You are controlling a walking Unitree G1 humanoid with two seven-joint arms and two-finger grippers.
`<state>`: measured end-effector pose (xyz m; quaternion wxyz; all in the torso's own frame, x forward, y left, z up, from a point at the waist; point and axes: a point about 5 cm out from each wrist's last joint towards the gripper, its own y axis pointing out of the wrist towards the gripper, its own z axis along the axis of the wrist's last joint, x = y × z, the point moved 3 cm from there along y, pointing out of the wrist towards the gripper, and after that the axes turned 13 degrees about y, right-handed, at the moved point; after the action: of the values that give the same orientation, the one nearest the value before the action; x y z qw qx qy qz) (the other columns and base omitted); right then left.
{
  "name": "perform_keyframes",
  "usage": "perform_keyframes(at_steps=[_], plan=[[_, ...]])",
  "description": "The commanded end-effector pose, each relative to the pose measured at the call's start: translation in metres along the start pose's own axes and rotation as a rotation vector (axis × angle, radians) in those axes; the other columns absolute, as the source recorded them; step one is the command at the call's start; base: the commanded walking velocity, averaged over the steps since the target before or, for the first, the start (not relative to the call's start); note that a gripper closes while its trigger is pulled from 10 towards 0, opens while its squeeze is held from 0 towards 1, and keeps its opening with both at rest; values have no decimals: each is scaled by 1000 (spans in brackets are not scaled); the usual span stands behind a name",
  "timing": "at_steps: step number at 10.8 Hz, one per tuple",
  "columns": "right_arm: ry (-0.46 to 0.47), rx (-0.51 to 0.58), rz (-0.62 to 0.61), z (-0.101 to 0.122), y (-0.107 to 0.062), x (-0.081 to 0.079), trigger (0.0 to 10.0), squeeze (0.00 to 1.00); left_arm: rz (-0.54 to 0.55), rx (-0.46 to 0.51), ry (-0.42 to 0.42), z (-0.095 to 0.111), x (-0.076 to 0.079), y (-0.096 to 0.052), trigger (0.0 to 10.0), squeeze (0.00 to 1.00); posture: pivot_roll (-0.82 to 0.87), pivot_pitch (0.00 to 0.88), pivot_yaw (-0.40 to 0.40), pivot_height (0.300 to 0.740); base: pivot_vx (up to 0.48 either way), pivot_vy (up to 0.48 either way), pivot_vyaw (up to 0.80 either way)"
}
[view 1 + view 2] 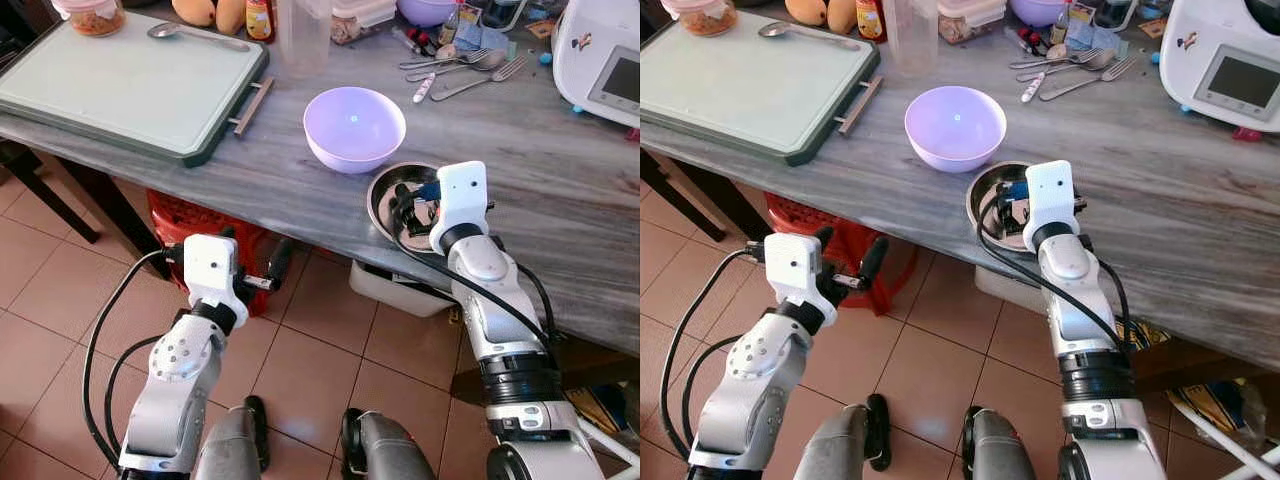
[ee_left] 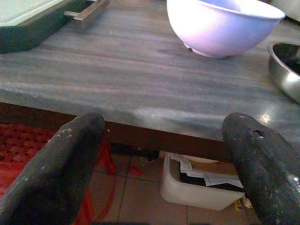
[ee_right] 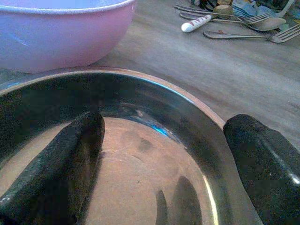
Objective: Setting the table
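Note:
A steel bowl (image 1: 384, 196) sits near the front edge of the grey wooden table (image 1: 560, 200), just in front of a lavender bowl (image 1: 355, 128). My right gripper (image 1: 415, 212) is down at the steel bowl and open. In the right wrist view one finger (image 3: 61, 168) is inside the bowl and the other (image 3: 267, 164) is beyond its rim (image 3: 187, 101). My left gripper (image 1: 848, 258) is open and holds nothing. It is just in front of the table's front edge, pointing at the edge (image 2: 140, 117).
Forks and spoons (image 1: 455, 65) lie at the back of the table. A green-edged tray (image 1: 130, 85) with a spoon (image 1: 195, 35) fills the left. A white appliance (image 1: 600, 55) stands at the back right. A red stool (image 1: 195, 225) and a white bin (image 1: 395, 285) sit under the table.

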<state>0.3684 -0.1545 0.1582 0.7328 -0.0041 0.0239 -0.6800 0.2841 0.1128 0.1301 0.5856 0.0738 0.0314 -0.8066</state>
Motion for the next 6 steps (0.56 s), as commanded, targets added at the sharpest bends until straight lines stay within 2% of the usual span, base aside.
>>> perform_keyframes(at_steps=[1,4,6], plan=[[-7,3,-21,-2,-6,6,10000,0,-4,-16,2,-3,0,-3,10000,0,-29,236,-16,740,0,0,0],[-20,112,-34,20,-18,13,10000,0,-5,-14,4,-2,-1,-2,10000,0,-36,231,-14,740,0,0,0],[-8,155,-41,26,-26,14,10000,0,-7,-13,2,-2,0,-1,10000,0,-41,229,-14,740,0,0,0]])
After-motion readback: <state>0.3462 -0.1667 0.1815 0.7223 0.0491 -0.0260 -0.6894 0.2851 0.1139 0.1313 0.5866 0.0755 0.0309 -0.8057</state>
